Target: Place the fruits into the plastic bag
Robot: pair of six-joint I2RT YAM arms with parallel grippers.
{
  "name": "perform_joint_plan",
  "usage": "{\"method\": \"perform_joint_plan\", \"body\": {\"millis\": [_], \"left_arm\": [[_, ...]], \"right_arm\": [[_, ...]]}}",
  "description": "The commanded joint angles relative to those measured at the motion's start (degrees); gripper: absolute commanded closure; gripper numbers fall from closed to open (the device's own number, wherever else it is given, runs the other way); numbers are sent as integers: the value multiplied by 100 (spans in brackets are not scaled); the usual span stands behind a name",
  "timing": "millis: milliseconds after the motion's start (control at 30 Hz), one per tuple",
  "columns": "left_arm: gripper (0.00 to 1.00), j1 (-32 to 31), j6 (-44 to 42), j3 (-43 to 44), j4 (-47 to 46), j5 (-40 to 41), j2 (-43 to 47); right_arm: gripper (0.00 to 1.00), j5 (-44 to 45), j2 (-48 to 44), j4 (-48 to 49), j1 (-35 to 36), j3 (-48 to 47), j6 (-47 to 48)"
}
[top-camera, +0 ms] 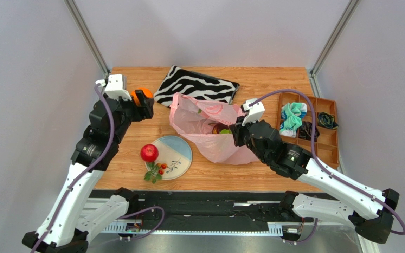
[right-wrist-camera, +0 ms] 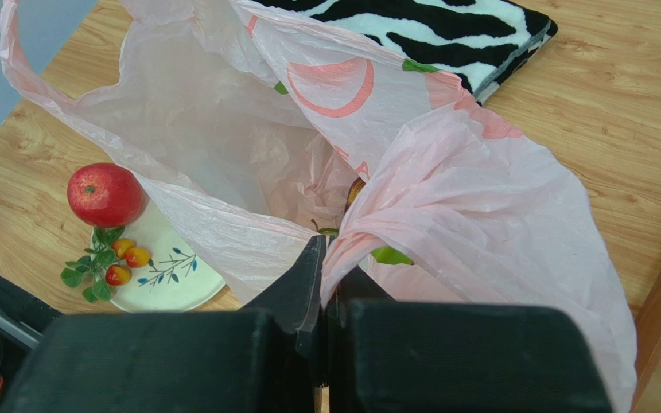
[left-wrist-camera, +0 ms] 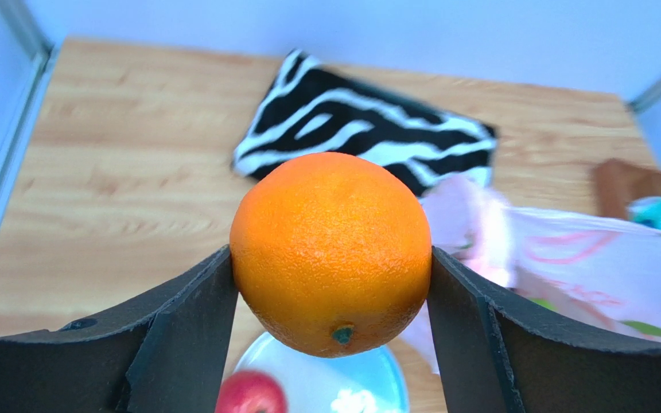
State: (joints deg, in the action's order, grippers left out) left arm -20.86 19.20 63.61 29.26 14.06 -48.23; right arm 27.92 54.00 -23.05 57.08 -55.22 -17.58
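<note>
My left gripper (top-camera: 143, 101) is shut on an orange (left-wrist-camera: 331, 251), held in the air left of the plastic bag (top-camera: 212, 132); both fingers press its sides. In the overhead view the orange (top-camera: 142, 94) shows above the table's left part. My right gripper (right-wrist-camera: 329, 258) is shut on the bag's pink rim (right-wrist-camera: 368, 232), holding the mouth up and open. Inside the bag a dark fruit and a green one (top-camera: 221, 129) show. A red apple (top-camera: 148, 153) and a leafy berry sprig (top-camera: 156, 172) lie on the blue-and-cream plate (top-camera: 181, 150).
A zebra-striped pouch (top-camera: 195, 86) lies behind the bag. A wooden divided tray (top-camera: 326, 142) with rolled socks stands at the right edge. Frame posts rise at the back corners.
</note>
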Motion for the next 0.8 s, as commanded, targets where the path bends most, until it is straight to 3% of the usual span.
{"method": "perform_joint_plan", "body": {"millis": [0, 167, 300, 433, 600, 767], "left_arm": [[42, -863, -513, 607, -148, 34, -72], [42, -2523, -935, 1345, -262, 667, -774], [43, -3458, -1252, 1680, -622, 502, -1425], [43, -3539, -1015, 1751, -641, 272, -2303], [42, -3477, -761, 1567, -623, -184, -2735], [42, -2872, -146, 1110, -596, -992, -2780]], "right_arm": [[100, 3, -65, 266, -4, -33, -61], [100, 11, -109, 204, 5, -15, -70], [100, 55, -170, 187, 5, 3, -96], [100, 64, -223, 204, 5, 3, -114], [100, 117, -293, 143, 5, 38, -140], [100, 38, -302, 178, 5, 29, -166]]}}
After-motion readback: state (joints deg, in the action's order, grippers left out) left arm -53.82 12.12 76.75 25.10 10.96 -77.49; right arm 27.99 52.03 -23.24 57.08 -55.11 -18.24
